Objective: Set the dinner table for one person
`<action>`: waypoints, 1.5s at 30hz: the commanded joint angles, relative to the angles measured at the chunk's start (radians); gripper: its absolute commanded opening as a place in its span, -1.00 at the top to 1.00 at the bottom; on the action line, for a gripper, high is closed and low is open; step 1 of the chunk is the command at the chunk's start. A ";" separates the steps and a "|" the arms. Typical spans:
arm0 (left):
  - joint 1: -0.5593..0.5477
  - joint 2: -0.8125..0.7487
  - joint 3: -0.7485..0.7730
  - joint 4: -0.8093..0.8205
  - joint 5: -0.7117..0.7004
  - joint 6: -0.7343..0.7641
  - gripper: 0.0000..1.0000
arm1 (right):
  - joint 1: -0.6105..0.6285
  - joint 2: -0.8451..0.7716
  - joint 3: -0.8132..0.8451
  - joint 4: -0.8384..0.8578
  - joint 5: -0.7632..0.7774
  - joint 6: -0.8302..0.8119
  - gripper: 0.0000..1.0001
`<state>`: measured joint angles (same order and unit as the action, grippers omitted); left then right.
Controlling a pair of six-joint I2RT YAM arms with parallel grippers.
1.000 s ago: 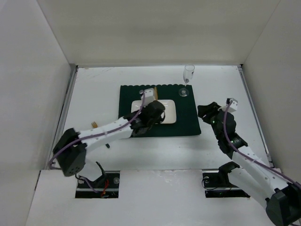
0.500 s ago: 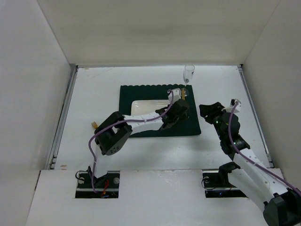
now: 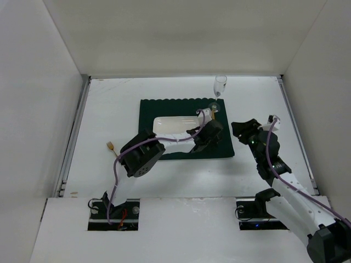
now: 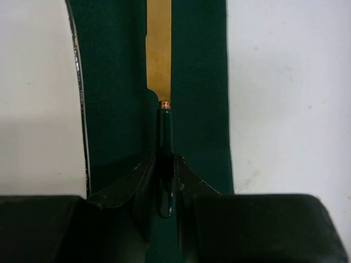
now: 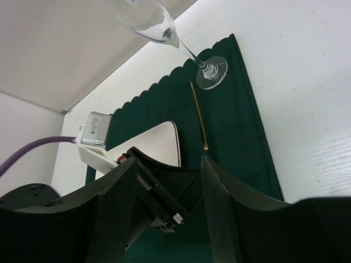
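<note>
Start with the tabletop (image 3: 109,104): big, white and flat, filling the floor of the white box. Carries a green mat (image 3: 164,108) near its middle, marking the spot for one person. On the left part of the mat, see a white plate (image 3: 171,124). At the far right corner, see a tall glass (image 3: 220,85), right for a drink.

Between the plate and the mat's right edge, find a knife (image 4: 159,52), gold blade pointing toward the glass. Pinched by its dark handle in the left end effector (image 4: 165,183), shut tight on it. Likely lining it up straight beside the plate, the usual spot for a knife. Cannot tell whether touching the mat or just above.

Look right of the mat for the right end effector (image 3: 243,130). Half open, holding nothing, probably parked there to leave room.
</note>
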<state>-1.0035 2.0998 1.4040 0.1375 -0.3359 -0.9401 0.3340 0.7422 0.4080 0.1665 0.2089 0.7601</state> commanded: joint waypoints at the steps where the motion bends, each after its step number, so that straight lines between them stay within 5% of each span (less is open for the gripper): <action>1: 0.012 0.012 0.049 0.017 -0.005 -0.017 0.81 | -0.002 0.006 -0.005 0.056 -0.009 0.005 -0.11; 11: 0.004 0.008 0.050 0.001 -0.005 -0.016 0.33 | -0.002 0.011 -0.003 0.059 -0.016 0.005 -0.11; 21: -0.017 -0.298 -0.161 0.092 -0.037 0.069 0.26 | -0.002 -0.007 -0.008 0.059 -0.009 0.005 -0.08; 27: 0.027 -0.679 -0.491 0.038 -0.221 0.119 0.43 | 0.010 0.034 0.008 0.064 -0.023 -0.004 0.54; 29: 0.074 -0.838 -0.604 -0.088 -0.287 0.104 0.54 | 0.023 0.061 0.017 0.065 -0.031 -0.005 0.59; 32: 0.150 -1.053 -0.713 -0.368 -0.366 0.045 0.59 | 0.033 0.091 0.018 0.082 -0.034 -0.005 0.56; 38: 0.361 -1.310 -0.862 -0.817 -0.367 -0.114 0.45 | 0.064 0.138 0.037 0.096 -0.049 -0.019 0.10; 45: 0.526 -1.287 -0.951 -0.750 -0.250 -0.098 0.40 | 0.086 0.155 0.048 0.097 -0.066 -0.036 0.03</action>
<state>-0.5083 0.7963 0.4603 -0.5976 -0.6231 -1.0241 0.4107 0.8906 0.4114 0.1959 0.1570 0.7425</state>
